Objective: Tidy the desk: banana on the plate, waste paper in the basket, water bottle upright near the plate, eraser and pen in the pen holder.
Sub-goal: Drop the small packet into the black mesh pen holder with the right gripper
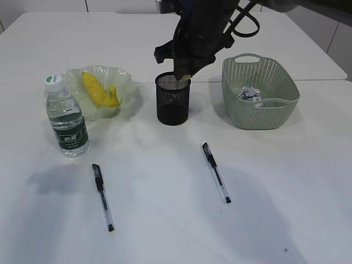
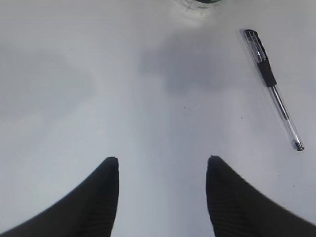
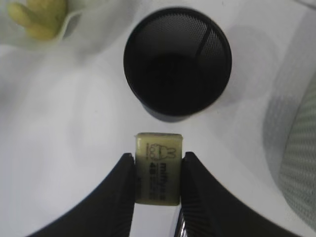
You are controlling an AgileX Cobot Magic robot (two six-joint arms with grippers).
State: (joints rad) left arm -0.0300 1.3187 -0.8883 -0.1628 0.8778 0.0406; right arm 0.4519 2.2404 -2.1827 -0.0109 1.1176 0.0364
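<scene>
My right gripper (image 3: 158, 157) is shut on a pale yellow eraser (image 3: 158, 168) with a rabbit print. It hangs just above the near rim of the black mesh pen holder (image 3: 207, 44), which looks empty. In the exterior view that gripper (image 1: 184, 74) is over the pen holder (image 1: 172, 113). A banana (image 1: 99, 89) lies on the green plate (image 1: 127, 82), and a water bottle (image 1: 67, 118) stands upright beside the plate. Crumpled waste paper (image 1: 250, 94) lies in the basket (image 1: 275, 110). Two pens (image 1: 103, 196) (image 1: 215, 171) lie on the table. My left gripper (image 2: 163, 159) is open over bare table, with one pen (image 2: 273, 89) ahead to its right.
The basket (image 3: 296, 148) wall sits close to the right of the pen holder, and the plate edge with the banana (image 3: 39, 17) to its left. The bottle's base (image 2: 197, 4) shows at the top of the left wrist view. The white table extends toward the front.
</scene>
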